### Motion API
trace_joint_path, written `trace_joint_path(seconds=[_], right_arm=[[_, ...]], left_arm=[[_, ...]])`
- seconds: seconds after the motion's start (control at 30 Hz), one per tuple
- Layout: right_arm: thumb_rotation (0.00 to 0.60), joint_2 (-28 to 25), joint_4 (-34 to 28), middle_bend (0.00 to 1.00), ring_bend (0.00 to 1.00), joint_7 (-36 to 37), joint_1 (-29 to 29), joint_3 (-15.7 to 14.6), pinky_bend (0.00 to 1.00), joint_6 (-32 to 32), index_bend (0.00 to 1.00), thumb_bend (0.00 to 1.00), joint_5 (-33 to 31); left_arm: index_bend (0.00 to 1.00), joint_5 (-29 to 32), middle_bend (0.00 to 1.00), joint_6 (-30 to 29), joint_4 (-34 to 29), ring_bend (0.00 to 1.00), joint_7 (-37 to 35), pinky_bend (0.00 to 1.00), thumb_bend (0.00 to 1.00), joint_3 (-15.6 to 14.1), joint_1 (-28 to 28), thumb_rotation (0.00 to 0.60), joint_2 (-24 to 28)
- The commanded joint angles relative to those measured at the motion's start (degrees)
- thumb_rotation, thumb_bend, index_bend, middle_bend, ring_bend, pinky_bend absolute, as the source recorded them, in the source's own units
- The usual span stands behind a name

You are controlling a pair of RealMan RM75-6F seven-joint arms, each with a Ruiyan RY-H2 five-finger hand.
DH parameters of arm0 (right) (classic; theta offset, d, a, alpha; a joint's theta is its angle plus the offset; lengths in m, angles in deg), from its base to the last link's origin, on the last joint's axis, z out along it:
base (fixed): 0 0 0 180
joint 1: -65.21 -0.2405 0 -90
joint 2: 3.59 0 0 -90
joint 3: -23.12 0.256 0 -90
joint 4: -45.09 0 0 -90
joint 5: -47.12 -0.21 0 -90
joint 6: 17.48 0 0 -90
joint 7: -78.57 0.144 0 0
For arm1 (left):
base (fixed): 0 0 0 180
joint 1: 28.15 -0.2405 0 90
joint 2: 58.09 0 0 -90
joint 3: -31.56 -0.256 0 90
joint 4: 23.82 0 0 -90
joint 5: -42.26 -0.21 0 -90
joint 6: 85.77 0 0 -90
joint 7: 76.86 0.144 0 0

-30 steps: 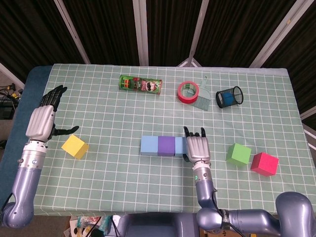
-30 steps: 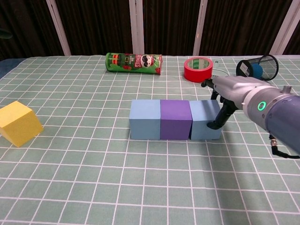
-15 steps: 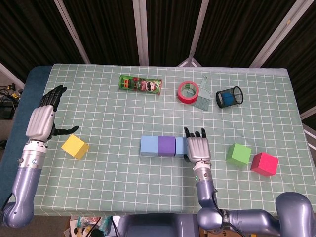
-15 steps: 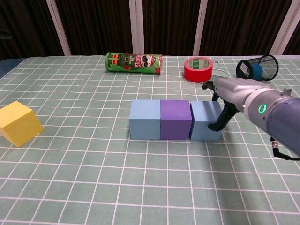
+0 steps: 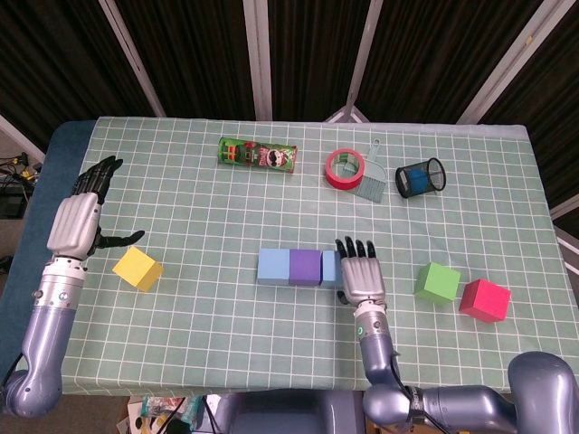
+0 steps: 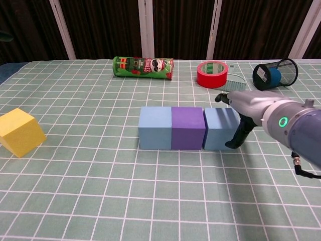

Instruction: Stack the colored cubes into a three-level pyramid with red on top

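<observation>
Three cubes sit in a row mid-table: light blue, purple and blue, touching side by side. My right hand lies flat at the blue cube's right end, fingers stretched over its top edge and thumb down by its near face, gripping nothing. To the right lie a green cube and a red cube. The yellow cube sits at the left. My left hand hovers just above-left of it with fingers spread and empty.
Along the far side lie a green crisp can, a red tape roll, a small brush and a black mesh cup on its side. The green checked cloth covers the table.
My right hand has slid slightly back toward me and to the right along the blue cube's end. The cube row and my left hand have stayed where they were.
</observation>
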State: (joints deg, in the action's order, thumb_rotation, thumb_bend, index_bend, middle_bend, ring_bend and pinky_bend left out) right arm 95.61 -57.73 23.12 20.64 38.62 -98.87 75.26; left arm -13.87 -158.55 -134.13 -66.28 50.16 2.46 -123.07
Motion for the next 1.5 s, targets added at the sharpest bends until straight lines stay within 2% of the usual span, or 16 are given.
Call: trace_joint_path(seconds=[0.03,0.23,0.4,0.73,1.5], right_arm=[[0.6,-0.6,-1.0,0.05,0.01,0.3,0.4,-0.3,0.0,-0.3,0.0,0.27,0.4],[0.6,-3.3,-3.5,0.05,0.01,1.2,1.7,-1.3,0.0,-1.9,0.0,0.27,2.5],[0.6,-5.2,-5.2,0.12,0.02,2.7,3.3,-2.3,0.0,-2.9,0.0,0.27,4.1],[0.6,-7.0,-6.2,0.24,0.09,3.2,4.6,-3.2,0.0,-3.3,0.0,0.27,4.2],[0.6,-5.4,-7.1,0.27,0.11,1.6,4.2,-3.6,0.0,-3.0,0.0,0.27,2.7]], left_arm=[[0.0,-0.1,0.02,0.0,0.0,0.0,0.0,0.0,0.1,0.0,0.0,0.6,0.0],[0.0,-0.4,0.02,-0.2,-0.1,0.0,0.1,0.0,0.1,-0.1,0.0,0.6,-0.1],[0.0,-0.9,0.02,-0.4,-0.5,0.0,0.3,0.0,0.1,-0.3,-0.1,0.6,-0.1],[0.0,-1.6,0.02,-1.0,-1.2,0.0,0.4,0.0,0.1,-0.3,-0.2,0.6,0.0],[0.0,-1.9,0.02,-0.9,-1.5,0.0,0.1,0.0,0.1,-0.3,-0.3,0.6,0.2]])
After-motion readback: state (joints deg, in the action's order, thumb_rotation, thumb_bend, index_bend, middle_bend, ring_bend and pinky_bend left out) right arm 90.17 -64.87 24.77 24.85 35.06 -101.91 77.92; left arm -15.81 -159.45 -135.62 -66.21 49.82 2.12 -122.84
